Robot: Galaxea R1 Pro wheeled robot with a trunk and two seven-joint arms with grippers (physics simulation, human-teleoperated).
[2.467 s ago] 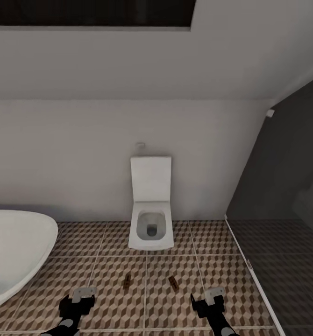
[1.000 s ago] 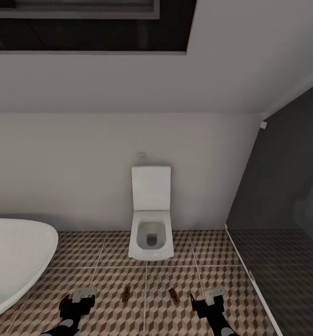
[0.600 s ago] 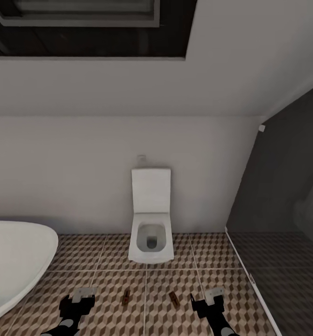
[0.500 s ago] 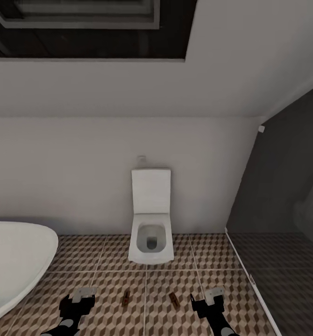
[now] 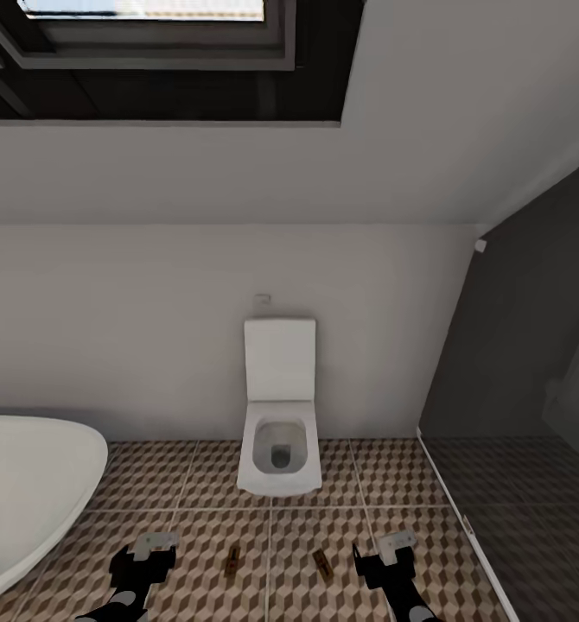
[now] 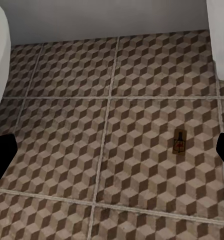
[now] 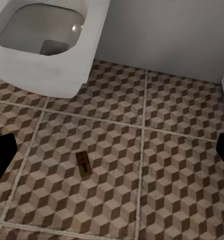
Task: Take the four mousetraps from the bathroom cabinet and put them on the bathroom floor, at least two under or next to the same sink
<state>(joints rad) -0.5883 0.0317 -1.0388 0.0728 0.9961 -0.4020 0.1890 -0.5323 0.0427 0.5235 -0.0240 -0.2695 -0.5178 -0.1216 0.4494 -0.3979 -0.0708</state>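
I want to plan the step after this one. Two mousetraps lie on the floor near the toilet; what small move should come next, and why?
Probably turn the base away to look for the cabinet: two mousetraps already lie on the bathroom floor before the toilet, and both grippers look empty.

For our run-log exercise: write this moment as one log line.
mousetraps: two flat on bathroom floor, left one, right one | near: toilet | left gripper: open, empty | right gripper: open, empty

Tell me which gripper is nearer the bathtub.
Left. The left gripper hangs just off the bathtub rim; the right gripper is across the floor, beyond both mousetraps.
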